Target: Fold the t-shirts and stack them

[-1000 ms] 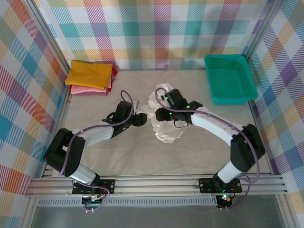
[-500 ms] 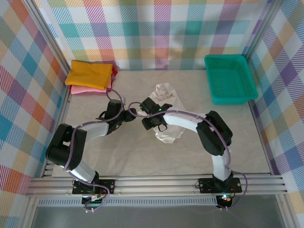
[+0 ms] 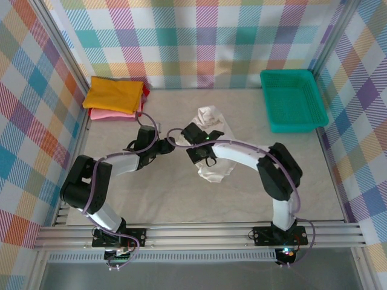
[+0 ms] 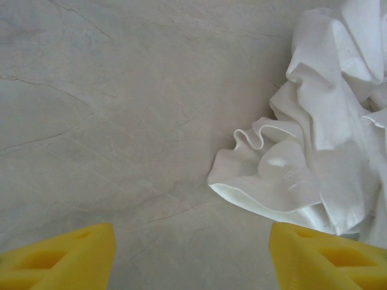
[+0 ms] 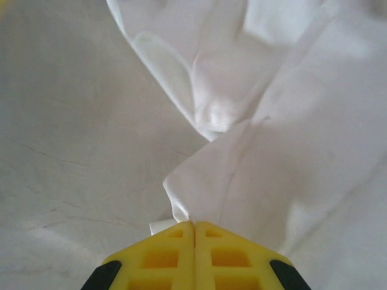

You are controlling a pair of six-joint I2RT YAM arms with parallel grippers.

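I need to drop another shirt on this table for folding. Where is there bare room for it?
Bare table lies along the near edge in front of the white t-shirt, between the t-shirt and the green basket, and between it and the folded stack at the back. The centre is crowded: the left gripper and right gripper meet at the t-shirt.

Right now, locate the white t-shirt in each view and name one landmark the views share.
Top external: white t-shirt crumpled mid-table, under the right arm.
Left wrist: right side, bunched, beyond the open left pincer.
Right wrist: upper right, its edge pinched in the shut right pincer.
Shared landmark: the pale grey table lying left of the shirt.
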